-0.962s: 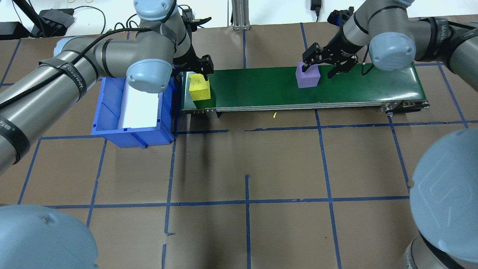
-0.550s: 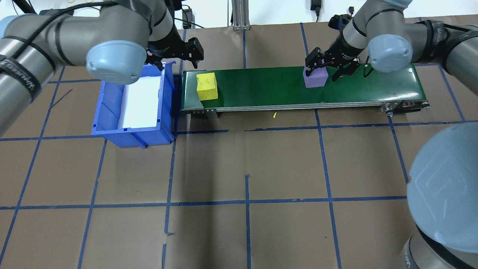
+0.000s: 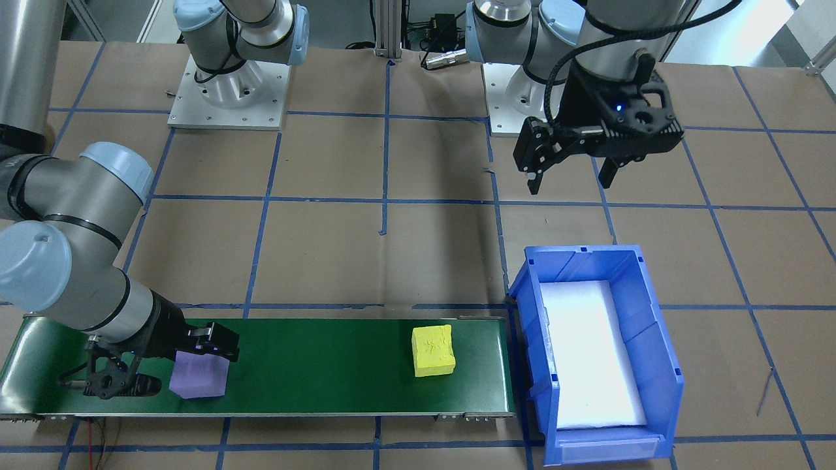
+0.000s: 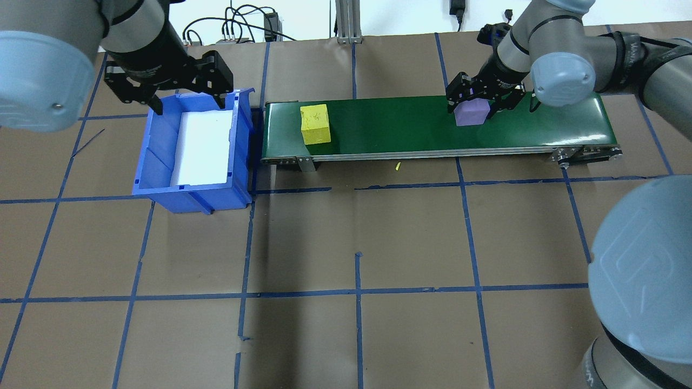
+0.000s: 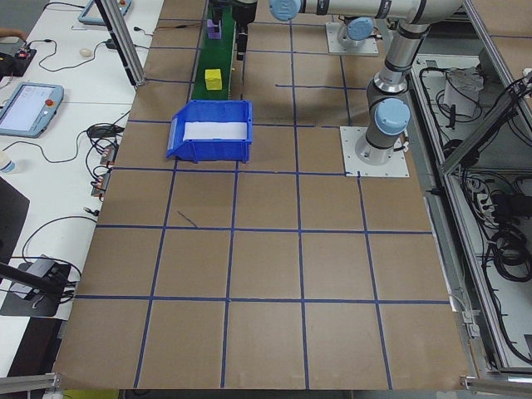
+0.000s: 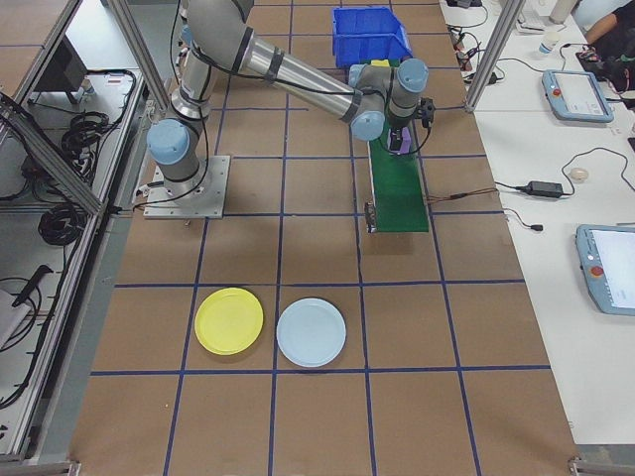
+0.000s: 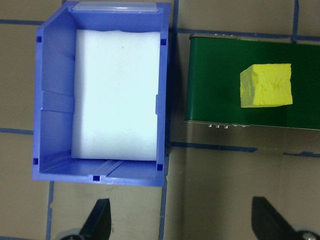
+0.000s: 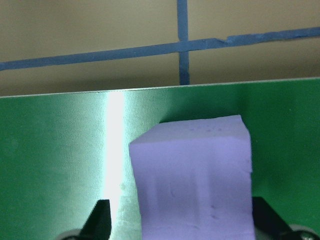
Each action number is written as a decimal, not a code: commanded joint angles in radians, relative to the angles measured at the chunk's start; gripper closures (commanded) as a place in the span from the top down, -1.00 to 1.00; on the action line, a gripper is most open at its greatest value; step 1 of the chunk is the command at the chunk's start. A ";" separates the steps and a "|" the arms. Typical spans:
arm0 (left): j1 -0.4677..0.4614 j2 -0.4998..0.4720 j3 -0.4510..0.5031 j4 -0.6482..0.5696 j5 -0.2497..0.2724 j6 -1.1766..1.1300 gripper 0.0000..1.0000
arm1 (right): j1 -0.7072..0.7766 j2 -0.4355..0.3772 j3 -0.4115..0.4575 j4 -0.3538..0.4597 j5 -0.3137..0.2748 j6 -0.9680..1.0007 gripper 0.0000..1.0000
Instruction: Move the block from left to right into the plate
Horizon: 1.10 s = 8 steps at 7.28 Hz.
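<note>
Far left, over the back rim of the blue bin (image 4: 162, 178): left tool (image 4: 186, 94), fingers spread wide and holding nothing, well apart from any block. Beside the bin on the bench (image 4: 357, 324), a green conveyor belt (image 4: 389, 127) running left to right. Near its left end, a yellow block (image 4: 315, 123), resting free with nothing touching it. Further right along the belt, a purple block (image 4: 471, 113), sitting flat on the green surface with the right tool (image 4: 481, 97) straddling it from above. Fingers of that tool spread to either side of the purple block in the wrist view (contact with its faces impossible to confirm), so not yet clamped by the look of it. No long axis worth speaking of: roughly cubic, its flat sides facing the fingers. Yellow plate (image 6: 229, 320) far off to the right, beyond the belt's right end, on the bench next to a pale blue plate (image 6: 311, 332). Probably next: closing on the purple block directly beneath, then a carry rightward and nearer to the yellow plate. Right arm plainly the nearer one for that.
</note>
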 commanded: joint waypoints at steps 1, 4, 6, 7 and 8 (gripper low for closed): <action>0.066 0.041 -0.010 -0.092 0.006 0.082 1.00 | -0.002 -0.001 0.002 -0.045 -0.127 -0.072 0.39; 0.074 0.041 -0.024 -0.068 -0.063 0.085 1.00 | -0.073 -0.036 -0.002 -0.041 -0.261 -0.213 -0.72; 0.112 0.042 -0.021 -0.068 -0.061 0.084 1.00 | -0.235 -0.101 0.008 -0.022 -0.303 -0.453 -0.73; 0.132 0.042 -0.023 -0.068 -0.064 0.084 1.00 | -0.356 -0.154 0.019 0.026 -0.358 -0.641 -0.73; 0.127 0.042 -0.024 -0.069 -0.066 0.084 1.00 | -0.514 -0.199 0.045 0.066 -0.368 -0.822 -0.73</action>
